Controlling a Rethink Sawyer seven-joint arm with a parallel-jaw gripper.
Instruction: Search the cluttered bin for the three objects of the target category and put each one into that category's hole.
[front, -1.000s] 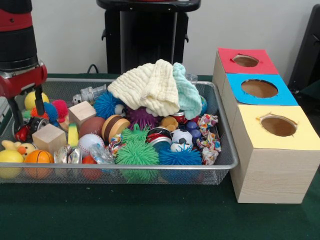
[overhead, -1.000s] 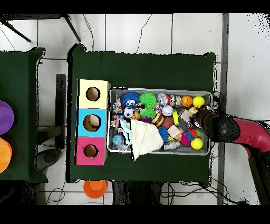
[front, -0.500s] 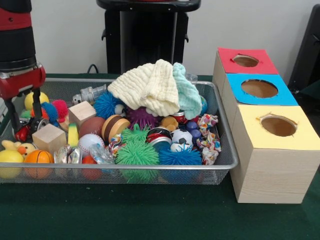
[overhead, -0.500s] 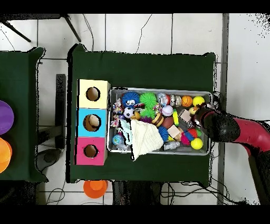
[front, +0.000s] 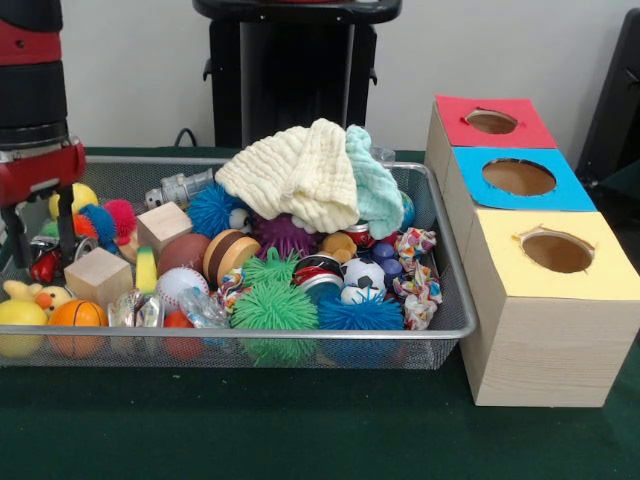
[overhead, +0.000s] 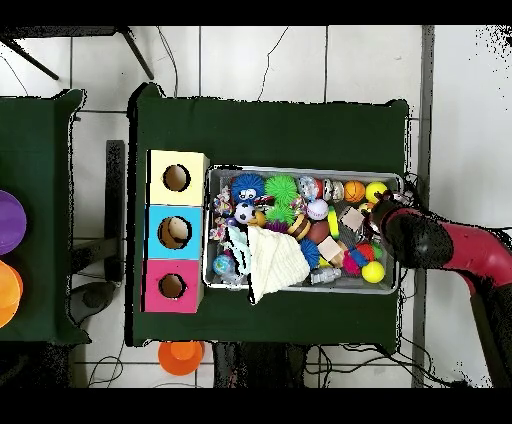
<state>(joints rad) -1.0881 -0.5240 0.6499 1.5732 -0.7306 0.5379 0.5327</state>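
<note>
A wire mesh bin (front: 440, 300) (overhead: 396, 180) holds a jumble of toys. My gripper (front: 42, 238) (overhead: 381, 216) hangs at the bin's left end in the front view. It is open, with its fingers (front: 66, 215) straddling a small red and black object (front: 45, 266) and nothing gripped. Close by lie two wooden blocks (front: 98, 275) (front: 164, 225), a yellow ball (front: 78, 197) and an orange basketball (front: 77, 314). Three boxes with round holes stand beside the bin: red top (front: 492, 122) (overhead: 172, 286), blue top (front: 518, 177) (overhead: 174, 232), yellow top (front: 556, 252) (overhead: 177, 178).
A cream cloth (front: 295, 172) (overhead: 275, 262) and a mint cloth (front: 375, 185) are heaped at the bin's back. Green (front: 275, 305), blue (front: 360, 312) and purple (front: 285, 235) spiky balls fill the middle. The red arm (overhead: 465, 250) reaches in over the bin's end wall.
The gripper has shifted left in the front view, toward the bin's end wall, and dropped slightly. It stayed open, and nothing in the bin moved.
</note>
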